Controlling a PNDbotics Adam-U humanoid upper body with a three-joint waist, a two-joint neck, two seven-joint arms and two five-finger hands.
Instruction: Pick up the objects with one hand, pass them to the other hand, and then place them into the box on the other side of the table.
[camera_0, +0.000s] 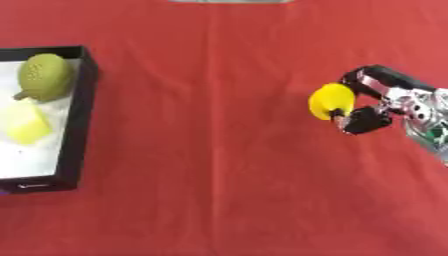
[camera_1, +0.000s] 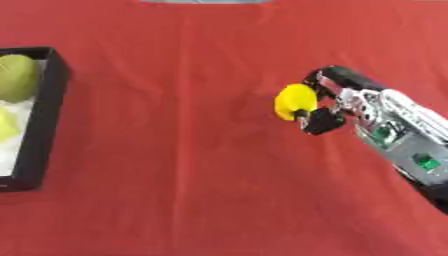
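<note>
Right robot hand (camera_0: 372, 107) curled round a yellow object (camera_0: 332, 101), fingers above and thumb below, the object jutting from the fingertip side toward the bench (camera_0: 219, 150) middle. Held over the red bench, whether lifted clear or touching: cannot tell. Black box (camera_0: 80, 120) well apart, straight across on that same fingertip side, already holding a green fruit (camera_0: 44, 76) and a pale yellow piece (camera_0: 26, 124). Left robot hand nowhere in view, so handover probably next, with travel toward the box side.
</note>
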